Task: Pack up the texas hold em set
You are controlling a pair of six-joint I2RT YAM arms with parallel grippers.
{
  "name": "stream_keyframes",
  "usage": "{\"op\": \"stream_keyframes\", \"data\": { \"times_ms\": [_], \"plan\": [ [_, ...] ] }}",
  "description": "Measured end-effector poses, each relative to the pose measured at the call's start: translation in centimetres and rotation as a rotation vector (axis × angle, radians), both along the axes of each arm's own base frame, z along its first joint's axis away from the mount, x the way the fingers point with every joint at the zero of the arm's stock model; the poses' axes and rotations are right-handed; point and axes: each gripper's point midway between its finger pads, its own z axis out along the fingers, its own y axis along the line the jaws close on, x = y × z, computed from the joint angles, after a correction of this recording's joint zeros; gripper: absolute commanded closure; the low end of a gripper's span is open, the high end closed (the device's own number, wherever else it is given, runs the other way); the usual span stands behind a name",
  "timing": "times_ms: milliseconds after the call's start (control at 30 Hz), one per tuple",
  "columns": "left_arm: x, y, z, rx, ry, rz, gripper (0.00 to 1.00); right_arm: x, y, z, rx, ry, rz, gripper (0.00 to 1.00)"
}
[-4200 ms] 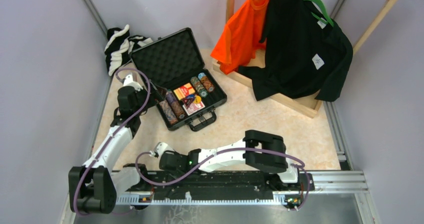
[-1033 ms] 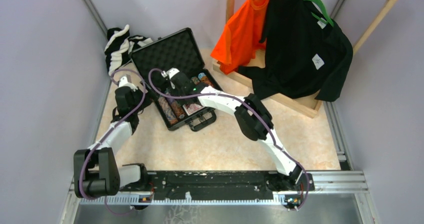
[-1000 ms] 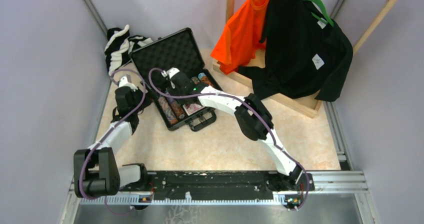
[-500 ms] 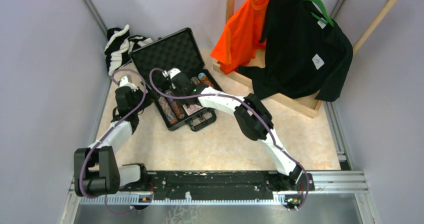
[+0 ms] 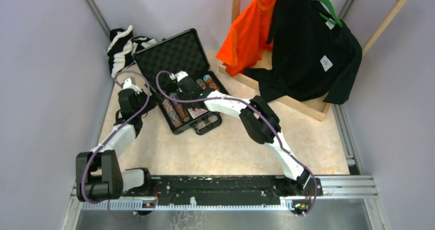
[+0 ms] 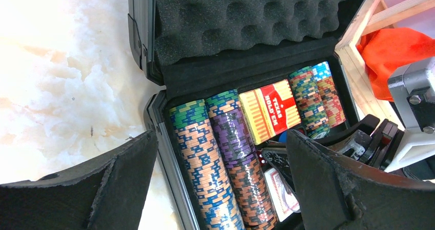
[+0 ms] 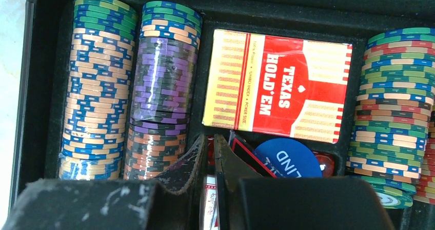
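The black briefcase (image 5: 174, 55) lies open at the far left, its foam-lined lid tipped back. Its tray holds rows of poker chips (image 7: 97, 86) on both sides and a red Texas Hold'em card deck (image 7: 279, 94) between them. A blue disc (image 7: 287, 158) and the black-red triangle (image 7: 246, 150) lie just below the deck. My right gripper (image 7: 210, 142) is down in that middle slot, fingers pressed almost together beside the triangle, and I see nothing held. My left gripper (image 6: 220, 137) hovers wide open over the chip rows (image 6: 205, 158) at the case's left end.
A striped cloth (image 5: 123, 48) lies behind the case by the left wall. A wooden rack (image 5: 287, 99) with an orange shirt (image 5: 251, 30) and a black shirt (image 5: 313, 50) stands at the back right. The case handle (image 5: 208, 125) faces the near side.
My right arm, folded at the near edge four seconds ago, now reaches into the case. Over the last half second its wrist shifted slightly right. The left arm has stayed put.
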Motion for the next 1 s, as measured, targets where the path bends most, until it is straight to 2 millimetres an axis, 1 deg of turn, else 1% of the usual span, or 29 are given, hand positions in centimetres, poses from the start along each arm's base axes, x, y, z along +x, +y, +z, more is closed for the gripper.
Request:
{"op": "stream_keyframes", "data": {
  "times_ms": [133,233,267,300,367,400,467,533,567,600,667,733,767,800,833,900,933,1000],
  "plan": [
    [0.0,-0.1,-0.1,-0.003,0.002,-0.007,0.01,0.0,-0.1,0.0,0.006,-0.005,0.000,0.89],
    [0.0,-0.2,-0.1,-0.005,0.003,-0.012,0.01,-0.4,-0.5,0.5,0.013,-0.011,0.002,0.83],
    [-0.1,-0.3,-0.1,-0.006,0.003,-0.015,0.01,-0.5,-0.6,0.8,0.016,-0.013,0.002,0.78],
    [-0.1,-0.3,-0.1,-0.006,0.003,-0.017,0.01,-0.5,-0.7,1.4,0.024,-0.020,0.003,0.69],
    [-0.1,-0.3,-0.1,-0.004,0.003,-0.020,0.01,-0.4,-0.6,3.0,0.050,-0.045,0.005,0.49],
    [-0.1,-0.3,-0.1,-0.003,0.003,-0.020,0.01,-0.3,-0.6,3.8,0.064,-0.059,0.001,0.41],
    [-0.1,-0.3,0.1,-0.002,-0.002,-0.016,0.03,-0.3,-1.0,5.8,0.097,-0.098,-0.010,0.36],
    [-0.2,-0.3,0.6,0.003,-0.019,-0.014,0.05,-0.5,-1.8,7.7,0.131,-0.139,-0.023,0.24],
    [-0.4,-0.5,1.0,0.006,-0.034,-0.015,0.05,-0.7,-2.4,8.8,0.151,-0.157,-0.035,0.20],
    [-0.5,-0.6,1.4,0.008,-0.049,-0.017,0.05,-0.8,-3.2,9.6,0.170,-0.174,-0.049,0.18],
    [-0.7,-1.3,2.2,0.011,-0.074,-0.035,0.03,-1.2,-4.6,10.8,0.206,-0.196,-0.073,0.17],
    [-0.8,-2.6,2.8,0.020,-0.091,-0.065,0.02,-1.6,-6.8,11.5,0.240,-0.204,-0.108,0.31],
    [-0.9,-3.2,2.9,0.024,-0.093,-0.078,0.02,-1.5,-8.3,11.5,0.247,-0.203,-0.139,0.32],
    [-1.1,-3.9,3.0,0.033,-0.093,-0.094,0.02,-1.1,-9.5,11.4,0.246,-0.200,-0.167,0.31],
    [-1.3,-4.4,3.2,0.043,-0.097,-0.105,0.01,-0.4,-11.1,11.2,0.245,-0.191,-0.211,0.28],
    [-1.5,-5.0,3.9,0.050,-0.105,-0.121,0.02,1.4,-14.1,10.4,0.223,-0.180,-0.290,0.28],
    [-1.5,-5.0,4.7,0.054,-0.120,-0.120,0.02,2.2,-15.5,9.9,0.204,-0.174,-0.323,0.31],
    [-1.5,-5.0,5.3,0.056,-0.134,-0.116,0.02,3.5,-18.3,9.0,0.157,-0.163,-0.384,0.39]
  ]
}}
